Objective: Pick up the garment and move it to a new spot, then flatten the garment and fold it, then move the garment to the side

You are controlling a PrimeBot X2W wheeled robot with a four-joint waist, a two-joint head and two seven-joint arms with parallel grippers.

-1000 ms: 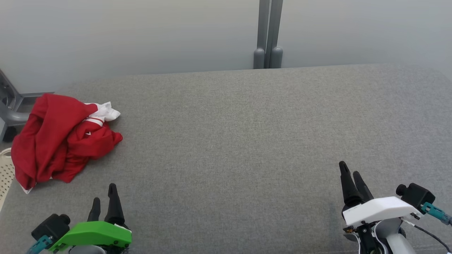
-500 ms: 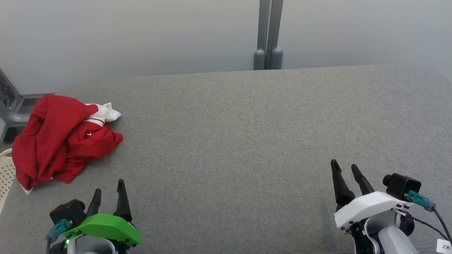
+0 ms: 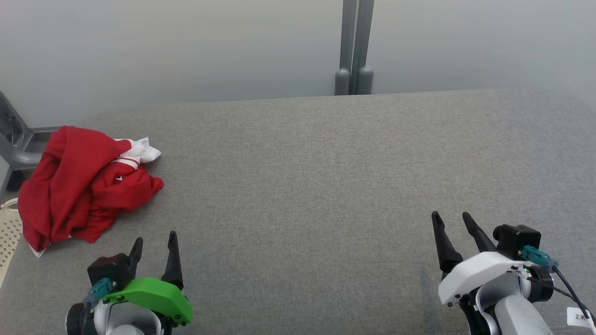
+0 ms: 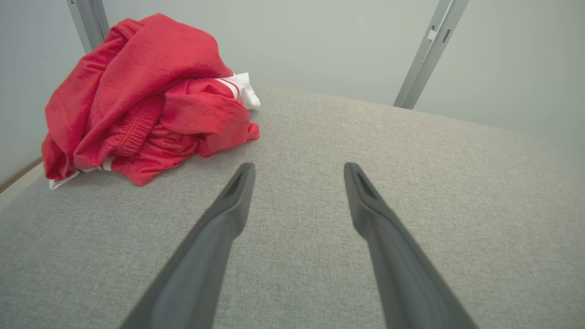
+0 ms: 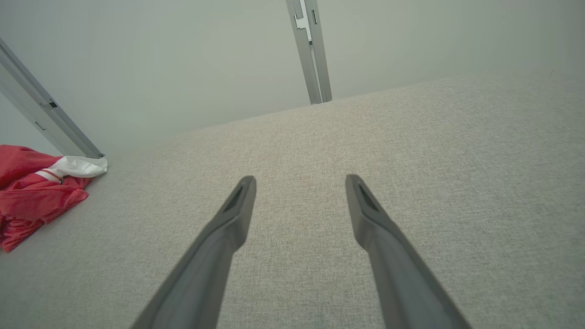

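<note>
- At the far left, a pale perforated basket (image 3: 8, 230) and a grey metal frame (image 3: 14, 144) are cut off by the picture edge. What they belong to is unclear.
- The garment (image 3: 79, 186) lies bunched in a heap at the left end of the grey table (image 3: 302, 186), reaching its left edge.
- It looks like thin, slightly shiny red cloth. I judge it light, limp and somewhat slippery, so it would likely sag and open out when lifted.
- The raised fold on top, or the gathered band (image 4: 132, 137) seen from the left wrist, looks the best place to pinch. A shallow bite might slip off.
- What kind of garment it is cannot be told. A bit of white striped trim (image 3: 139, 151) pokes out at the back, and the hems and openings are buried in the folds.
- The left gripper (image 3: 155, 236) hangs near the heap's lower right, apart from it, with fingers spread and nothing between them.
- A grey post (image 3: 354, 46) stands behind the table, with its top cut off.
- The right gripper (image 3: 450, 214) hangs well apart from the garment, with its jaws wide and empty.
</note>
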